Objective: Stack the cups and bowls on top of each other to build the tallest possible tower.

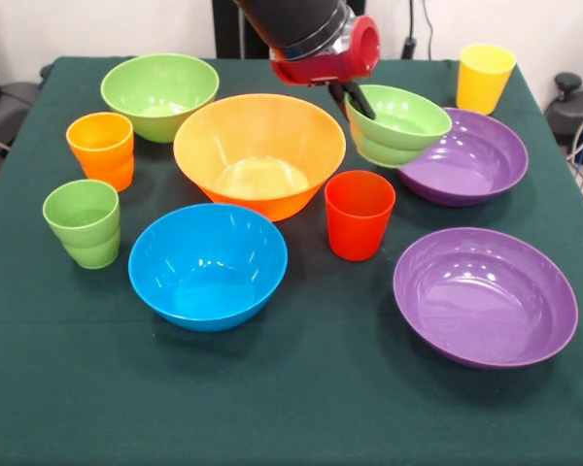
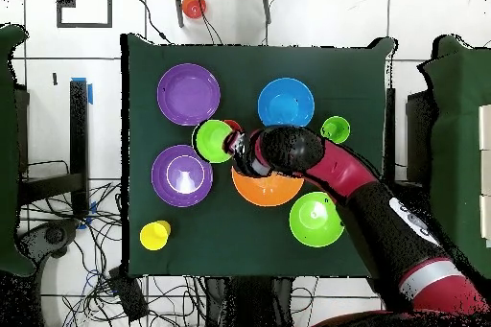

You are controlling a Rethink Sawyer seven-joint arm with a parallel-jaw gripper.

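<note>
My gripper (image 1: 356,97) is shut on the rim of the small light-green bowl (image 1: 408,121) and holds it tilted, beside the large orange bowl (image 1: 223,136) and clear of the far purple bowl (image 1: 476,155). In the overhead view the gripper (image 2: 240,151) holds that bowl (image 2: 211,141) between the two purple bowls. The blue bowl (image 1: 207,264), medium green bowl (image 1: 159,92) and near purple bowl (image 1: 486,296) stand apart. The orange cup (image 1: 101,149), green cup (image 1: 83,223), red cup (image 1: 359,214) and yellow cup (image 1: 484,78) stand singly. No nested tower shows.
The dark green tablecloth (image 1: 301,408) covers the table. My arm (image 2: 355,184) crosses over the orange bowl in the overhead view and hides the orange cup there. Cables lie on the floor (image 2: 96,275) around the table.
</note>
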